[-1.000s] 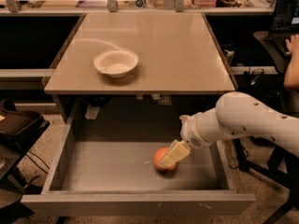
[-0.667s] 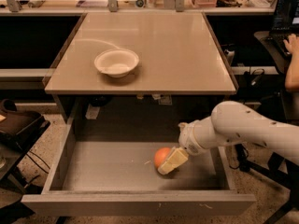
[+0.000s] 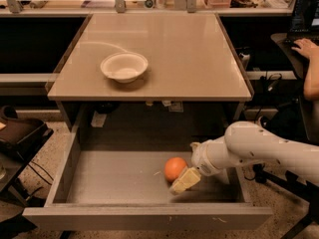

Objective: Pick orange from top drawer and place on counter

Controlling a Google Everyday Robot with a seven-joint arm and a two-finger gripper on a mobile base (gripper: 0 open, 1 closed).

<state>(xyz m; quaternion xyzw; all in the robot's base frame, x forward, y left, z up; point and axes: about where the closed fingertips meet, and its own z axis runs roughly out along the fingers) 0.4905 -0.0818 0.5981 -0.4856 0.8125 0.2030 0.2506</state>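
The grey top drawer (image 3: pixel 114 180) stands pulled out, flat-bottomed with low walls. A smooth round orange (image 3: pixel 174 168) lies in it, towards the front right. The gripper (image 3: pixel 183 181), pale yellow on a white arm (image 3: pixel 259 146) cut off at the right edge, is inside the drawer against the orange's lower right. Whether it is apart or clamped cannot be told. A white bowl (image 3: pixel 124 66) sits on the glossy beige counter (image 3: pixel 189 54).

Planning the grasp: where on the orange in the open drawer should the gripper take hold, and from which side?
Probably across its widest middle, from above: the orange is round, smooth, resting on the flat bottom of the top drawer, clear of its walls. The gripper sits low beside it.
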